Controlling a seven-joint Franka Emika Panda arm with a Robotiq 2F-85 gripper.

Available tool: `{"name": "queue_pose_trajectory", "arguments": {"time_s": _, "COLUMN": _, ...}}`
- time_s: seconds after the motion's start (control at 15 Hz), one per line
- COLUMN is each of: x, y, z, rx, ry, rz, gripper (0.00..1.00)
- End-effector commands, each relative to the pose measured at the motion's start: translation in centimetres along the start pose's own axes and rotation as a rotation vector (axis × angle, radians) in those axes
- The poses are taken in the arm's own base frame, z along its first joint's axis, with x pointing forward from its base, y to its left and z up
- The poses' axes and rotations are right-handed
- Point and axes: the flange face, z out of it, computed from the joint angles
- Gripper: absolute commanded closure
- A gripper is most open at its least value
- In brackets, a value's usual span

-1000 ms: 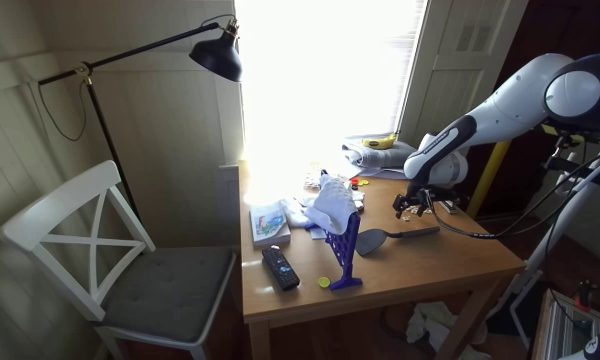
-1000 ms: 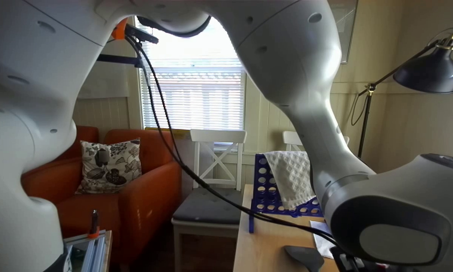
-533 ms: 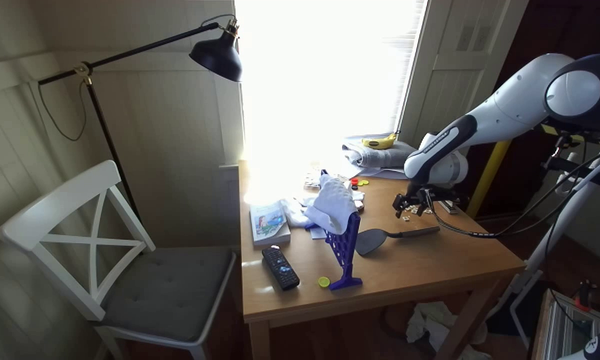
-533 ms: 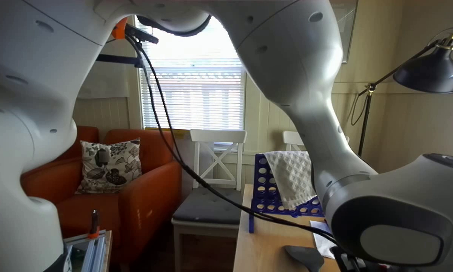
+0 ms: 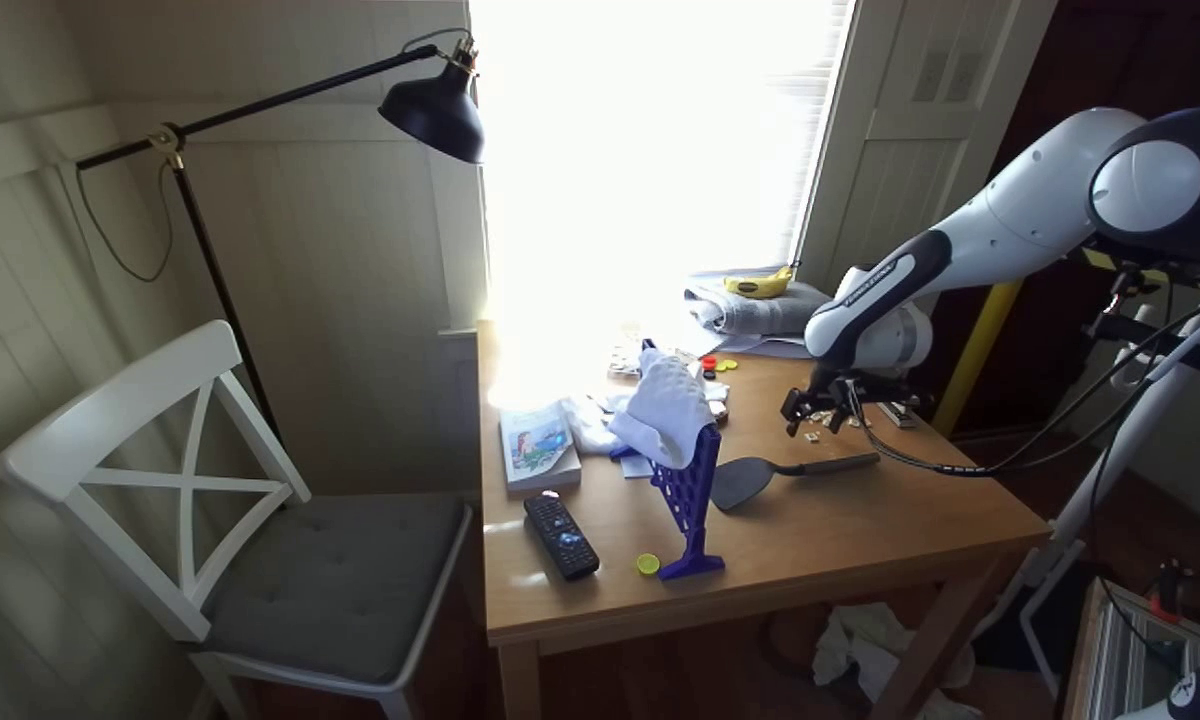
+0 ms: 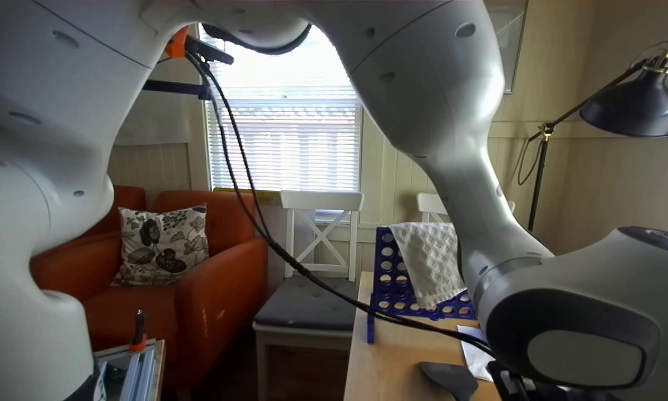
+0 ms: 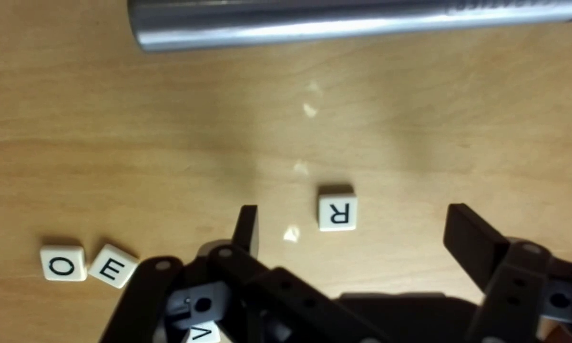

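My gripper (image 7: 352,209) stands wide apart above the wooden table, with nothing held. In the wrist view a white letter tile marked R (image 7: 337,212) lies on the wood below, between the fingers and closer to the left one. Off to the left lie a tile marked O (image 7: 63,263) and a tile marked E (image 7: 113,266). Another tile (image 7: 205,332) is partly hidden behind the left finger. A shiny metal cylinder (image 7: 286,31) crosses the top of that view. In an exterior view my gripper (image 5: 812,412) hangs over scattered small tiles at the table's right side.
A dark spatula (image 5: 745,483) lies in front of the gripper. Left of it stands a blue upright game grid (image 5: 695,500) draped with a white cloth (image 5: 665,410). A remote (image 5: 562,537), a book (image 5: 538,445) and a grey towel (image 5: 760,313) with bananas (image 5: 758,285) also rest there.
The arm and gripper have shifted very slightly to the left in an exterior view. The gripper's opening and the objects on the table look the same.
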Motion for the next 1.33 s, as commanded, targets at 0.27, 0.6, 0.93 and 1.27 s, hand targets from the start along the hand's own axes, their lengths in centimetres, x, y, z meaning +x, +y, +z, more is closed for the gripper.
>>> {"name": "queue_pose_trajectory", "arguments": {"time_s": 0.27, "x": 0.39, "y": 0.11, "z": 1.35, "rx": 0.031, "ry": 0.016, "rz": 0.034, "gripper": 0.05}}
{"name": "queue_pose_trajectory", "arguments": {"time_s": 0.6, "x": 0.48, "y": -0.12, "z": 1.20, "rx": 0.027, "ry": 0.042, "rz": 0.030, "gripper": 0.04}}
{"name": "queue_pose_trajectory", "arguments": {"time_s": 0.93, "x": 0.51, "y": 0.12, "z": 1.34, "rx": 0.021, "ry": 0.039, "rz": 0.031, "gripper": 0.49}}
{"name": "queue_pose_trajectory", "arguments": {"time_s": 1.27, "x": 0.40, "y": -0.21, "z": 1.07, "rx": 0.008, "ry": 0.011, "rz": 0.017, "gripper": 0.85}}
